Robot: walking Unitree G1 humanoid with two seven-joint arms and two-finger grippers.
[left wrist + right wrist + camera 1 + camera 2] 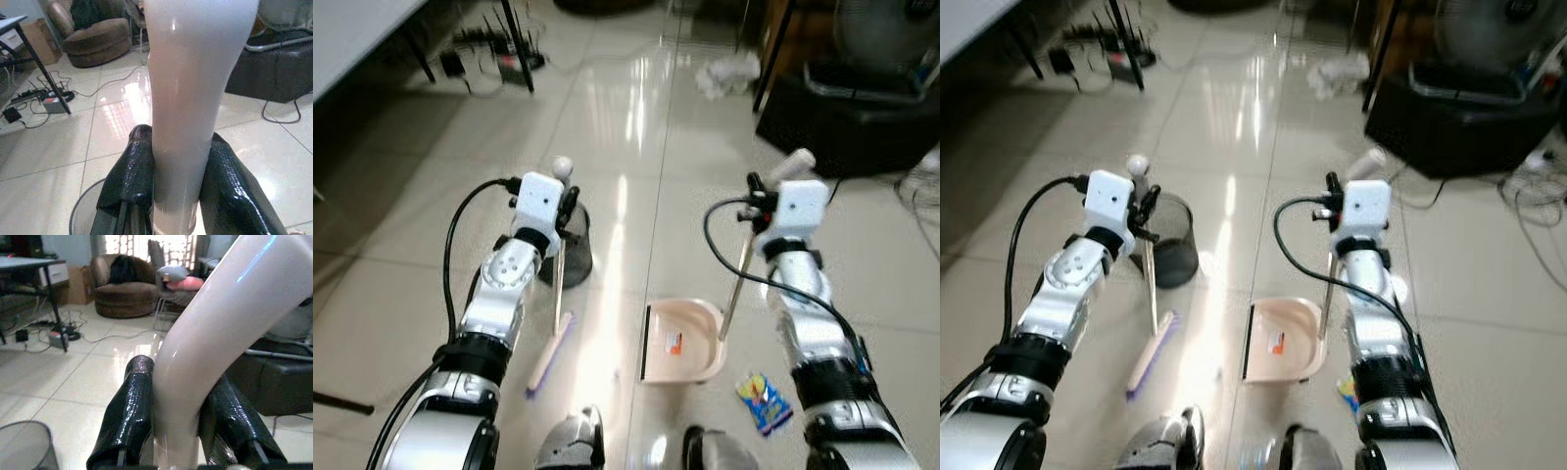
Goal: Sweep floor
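Note:
My left gripper [566, 206] is shut on the pale handle [190, 98] of a broom, with a black finger [129, 181] on each side of it. The stick slopes down to a purple-bristled head [550, 354] lying on the tiles. My right gripper [759, 211] is shut on the curved top of the dustpan's handle [205, 347]. The beige dustpan [683, 343] sits flat on the floor between my arms, its dark lip facing the broom. A colourful wrapper [764, 401] lies on the floor just right of the pan.
A black mesh bin [578, 259] stands right behind the broom stick. Farther off are a crumpled white cloth [726, 73], a black box with a fan [852, 117], a power strip with cables [509, 59] and table legs [517, 44]. My feet [573, 446] are below.

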